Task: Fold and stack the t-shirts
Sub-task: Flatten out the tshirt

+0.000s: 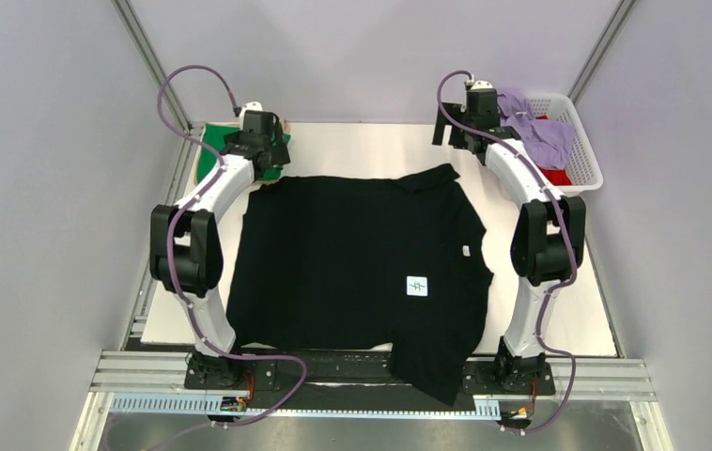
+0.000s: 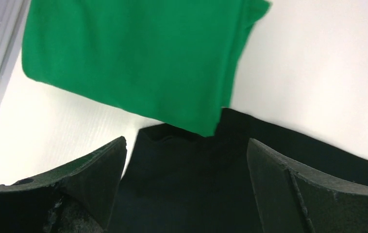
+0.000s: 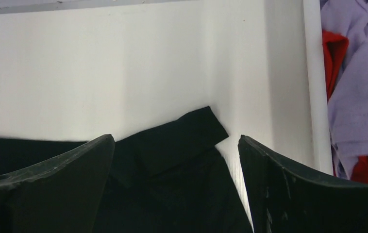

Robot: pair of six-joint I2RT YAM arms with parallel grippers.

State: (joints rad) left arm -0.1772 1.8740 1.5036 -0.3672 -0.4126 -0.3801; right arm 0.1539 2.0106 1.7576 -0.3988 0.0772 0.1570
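A black t-shirt [image 1: 362,263] lies spread flat across the middle of the white table, and one sleeve hangs over the near edge. A folded bright green t-shirt [image 1: 208,155] lies at the back left. My left gripper [image 1: 266,150] hovers open and empty over the black shirt's far left corner [image 2: 187,184], which the green shirt [image 2: 133,58] slightly overlaps. My right gripper [image 1: 465,132] hovers open and empty over the black shirt's far right corner [image 3: 172,145], which is folded back on itself. Lavender [image 1: 545,132] and red [image 1: 554,176] t-shirts lie crumpled in the basket.
A white lattice basket [image 1: 589,160] stands at the back right corner; its rim [image 3: 313,73] shows in the right wrist view beside the lavender shirt [image 3: 361,97]. Grey walls close in the left, the right and the back. Metal rails run along the near edge [image 1: 371,376].
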